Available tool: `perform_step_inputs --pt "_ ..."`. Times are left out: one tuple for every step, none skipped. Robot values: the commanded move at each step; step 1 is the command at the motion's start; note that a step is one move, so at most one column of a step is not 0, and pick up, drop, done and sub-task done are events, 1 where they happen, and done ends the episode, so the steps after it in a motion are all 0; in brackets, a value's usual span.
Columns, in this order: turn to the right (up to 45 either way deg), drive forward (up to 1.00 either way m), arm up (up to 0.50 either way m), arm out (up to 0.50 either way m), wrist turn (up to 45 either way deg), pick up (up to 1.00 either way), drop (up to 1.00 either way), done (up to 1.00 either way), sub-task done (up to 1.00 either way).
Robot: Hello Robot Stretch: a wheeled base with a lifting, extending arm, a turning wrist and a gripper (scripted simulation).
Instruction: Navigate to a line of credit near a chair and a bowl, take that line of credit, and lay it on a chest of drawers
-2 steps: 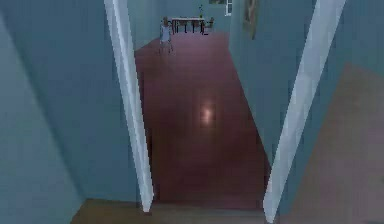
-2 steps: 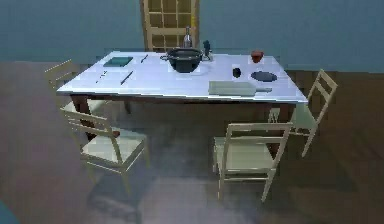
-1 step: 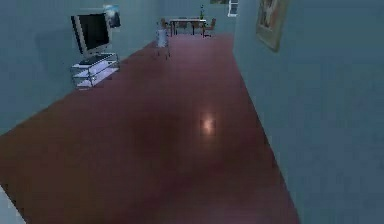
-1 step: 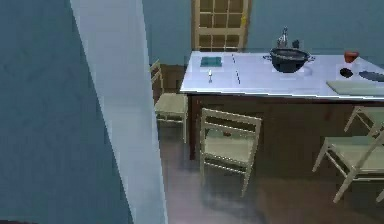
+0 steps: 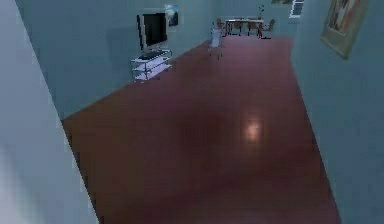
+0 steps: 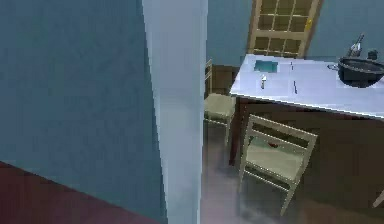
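Observation:
A pale-topped table (image 6: 300, 85) stands at the arm side view's right, beyond a wall end. A dark bowl (image 6: 361, 71) rests near its far right edge. On the tabletop lie a small teal card-like thing (image 6: 265, 66) and two thin dark items (image 6: 293, 83). A light wooden chair (image 6: 275, 155) is pulled up to the table's near side. A second chair (image 6: 220, 105) stands at its left end.
A pale wall end (image 6: 175, 110) rises in the arm side view's middle, close by. A panelled door (image 6: 283, 25) is behind the table. The forward view has a long red-brown floor (image 5: 200, 140), a television on a white stand (image 5: 152, 45) at left, a far dining table (image 5: 245, 24) and a framed picture (image 5: 345, 22).

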Motion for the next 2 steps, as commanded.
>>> perform_step_inputs --pt "0.0 0.60 0.00 0.00 0.0 0.00 0.00 0.00 0.00" --pt "-45.0 0.00 0.00 0.00 0.0 0.00 0.00 0.00 0.00"
